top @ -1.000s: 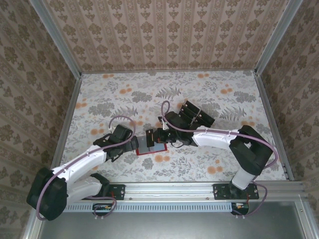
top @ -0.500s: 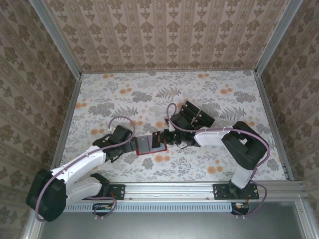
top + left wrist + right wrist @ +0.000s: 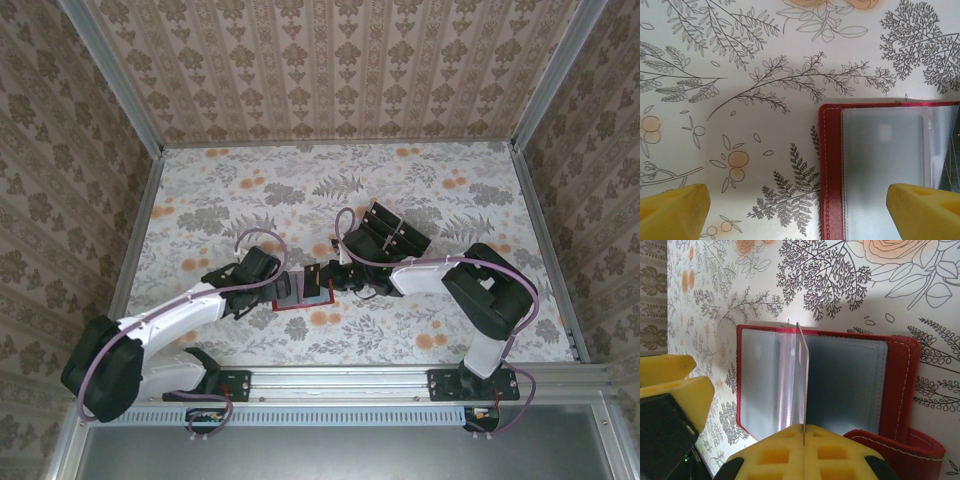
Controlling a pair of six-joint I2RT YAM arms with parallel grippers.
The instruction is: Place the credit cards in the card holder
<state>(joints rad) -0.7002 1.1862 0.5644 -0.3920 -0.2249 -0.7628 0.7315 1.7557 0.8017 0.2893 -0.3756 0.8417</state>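
the red wallet [image 3: 303,296] lies open and flat on the flowered bench [image 3: 230,190], near its front edge and between my two hands. its clear pockets face up, and in my right wrist view its snap tab curls at the lower right corner. one thin black card [image 3: 802,380] stands up on edge over the middle of the wallet, and its near end is held between the two closed yellow fingers [image 3: 805,452] of my right hand [image 3: 320,278]. the yellow fingers off to the side in my right wrist view are my left hand's. my left hand [image 3: 797,211] hovers over the wallet's other side with its fingers spread wide and nothing held: one fingertip is over bare bench, the other over the clear pocket, and the red stitched border lies between them. the black cards [image 3: 395,230] stand bunched on edge further back on the bench, just behind my right arm.
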